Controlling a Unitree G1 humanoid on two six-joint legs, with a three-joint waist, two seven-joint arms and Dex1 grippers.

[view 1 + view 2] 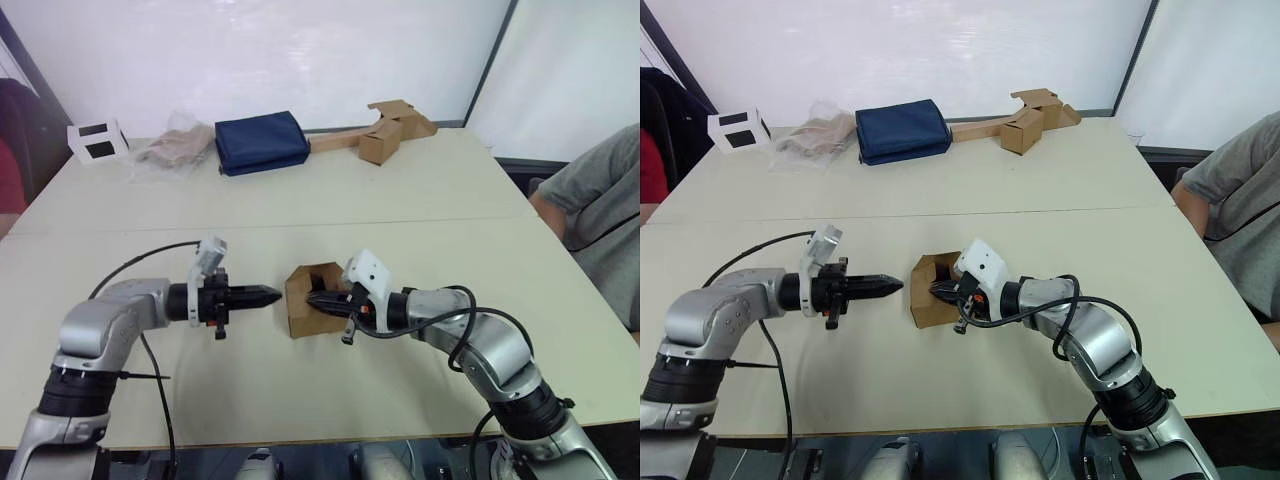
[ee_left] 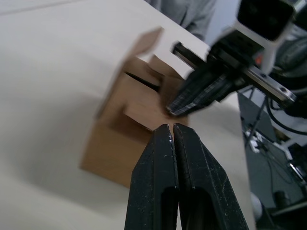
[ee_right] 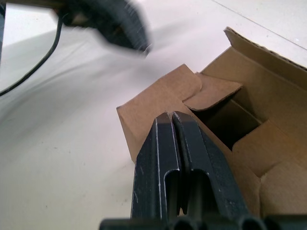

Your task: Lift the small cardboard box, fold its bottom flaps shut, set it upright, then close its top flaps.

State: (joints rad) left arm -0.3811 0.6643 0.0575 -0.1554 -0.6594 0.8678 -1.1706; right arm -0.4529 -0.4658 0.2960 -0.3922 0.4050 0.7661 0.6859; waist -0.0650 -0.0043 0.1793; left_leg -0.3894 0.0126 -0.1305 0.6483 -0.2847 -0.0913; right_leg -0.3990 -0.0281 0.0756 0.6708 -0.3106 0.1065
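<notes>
1. While the small cardboard box [image 1: 310, 300] sits on the table [image 1: 420, 200] near its middle, its top flaps [image 3: 211, 91] are partly folded, the opening not yet shut.
2. Judged late stage: only top closing appears left; bottom flaps hidden.
3. Right gripper [image 1: 322, 299], clenched and empty, presses at the opening.
4. Left gripper [image 1: 268, 294], clenched and empty, hovers just left of the box.
5. Plain brown corrugated, upright.
</notes>
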